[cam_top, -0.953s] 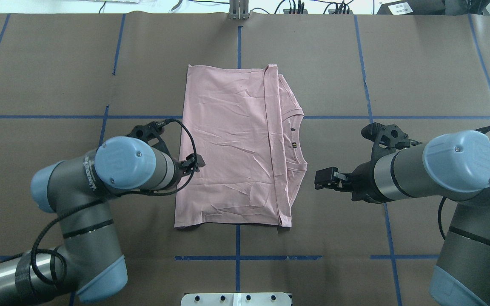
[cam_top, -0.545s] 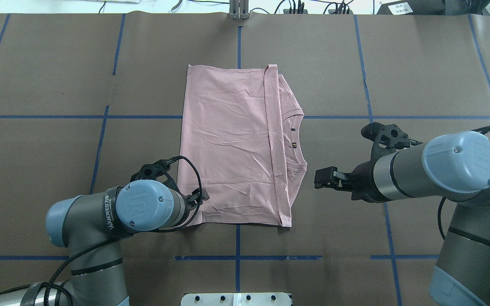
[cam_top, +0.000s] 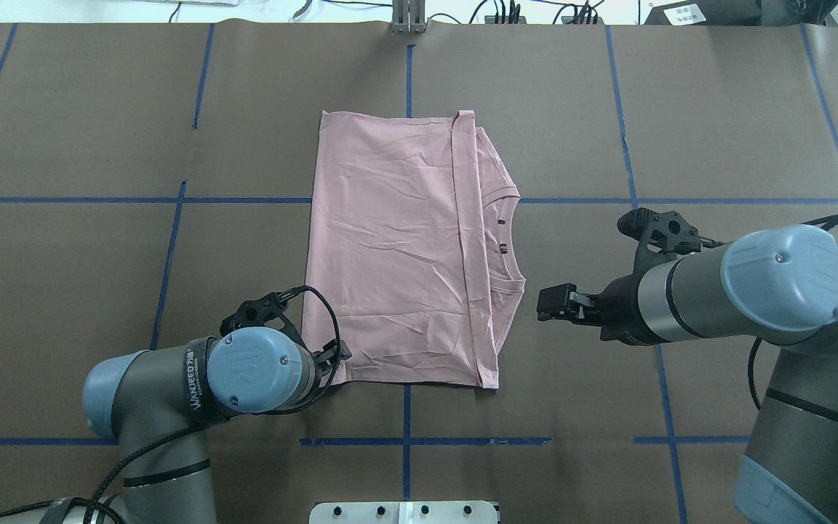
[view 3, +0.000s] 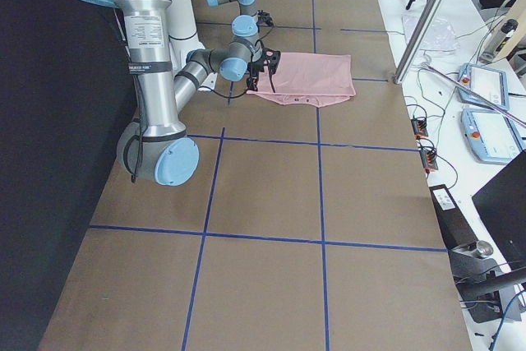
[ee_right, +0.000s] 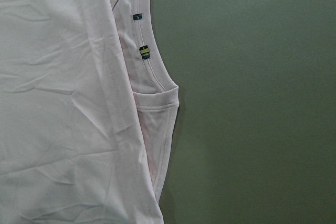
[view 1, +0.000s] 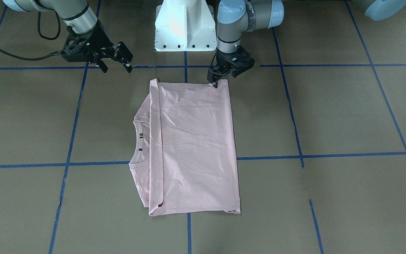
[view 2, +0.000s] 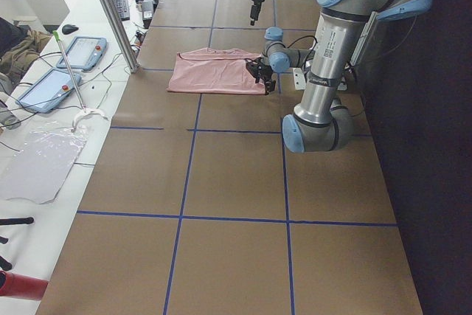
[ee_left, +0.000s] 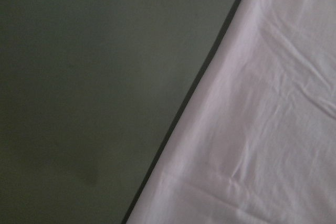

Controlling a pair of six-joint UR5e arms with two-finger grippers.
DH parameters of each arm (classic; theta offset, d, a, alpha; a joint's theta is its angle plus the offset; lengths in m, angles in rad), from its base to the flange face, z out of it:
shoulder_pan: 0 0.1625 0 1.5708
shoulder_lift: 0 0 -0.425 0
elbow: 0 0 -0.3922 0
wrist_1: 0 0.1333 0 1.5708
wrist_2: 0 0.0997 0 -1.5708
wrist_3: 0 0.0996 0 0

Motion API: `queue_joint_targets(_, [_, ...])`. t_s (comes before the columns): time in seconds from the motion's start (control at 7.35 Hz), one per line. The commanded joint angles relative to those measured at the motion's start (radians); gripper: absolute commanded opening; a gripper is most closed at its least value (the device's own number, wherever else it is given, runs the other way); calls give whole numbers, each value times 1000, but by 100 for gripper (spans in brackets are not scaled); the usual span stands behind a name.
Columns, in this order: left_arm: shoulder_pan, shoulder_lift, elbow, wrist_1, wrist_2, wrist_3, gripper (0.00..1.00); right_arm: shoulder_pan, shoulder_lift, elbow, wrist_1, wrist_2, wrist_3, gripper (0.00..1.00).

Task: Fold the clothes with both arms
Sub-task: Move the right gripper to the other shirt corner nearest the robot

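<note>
Nearest the robot, the left fingers [view 1: 214,80] are down at the near corner of the T-shirt [cam_top: 390,247], on the robot's left, touching or just above the cloth. The wrist hides them from overhead, and its own camera shows only the shirt's edge on the bench [cam_top: 99,145], but they are spread, not pinched on fabric. A little farther out, on the other side, the right fingers [view 1: 127,62] hang spread wide and hold nothing, off the cloth and near the collar [cam_top: 510,240].

The pale pink T-shirt lies flat mid-bench, between the two arms. No sleeves stick out, and the hem band [cam_top: 465,240] lies just short of the collar, so the sleeve folds and one lengthwise fold look done. It makes a fairly neat, lightly creased rectangle, with only the collar strip and its small labels [ee_right: 144,52] uncovered. The far edge lies straight. What is left, I judge, is at most one more fold to halve the rectangle, perhaps from that near corner.
</note>
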Motion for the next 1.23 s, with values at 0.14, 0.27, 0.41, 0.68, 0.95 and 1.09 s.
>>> queue_joint_targets(0.14, [11,1,14,1,2,-1,94,2,-1,-5,0,-3,-2,100])
queue_joint_targets(0.27, [11,1,13,1,6,-1,88,3,-1,-3,0,-3,-2,100])
queue_joint_targets(0.41, [12,1,13,1,5,-1,80,3,-1,-3,0,-3,-2,100])
queue_joint_targets(0.68, [12,-1,8,1,6,-1,63,8,-1,-3,2,-2,-3,100])
queue_joint_targets(0.95, [12,-1,2,1,6,-1,42,12,-1,-3,0,-2,-3,100])
queue_joint_targets(1.09, [12,-1,2,1,6,-1,36,15,-1,-3,0,-2,-5,100])
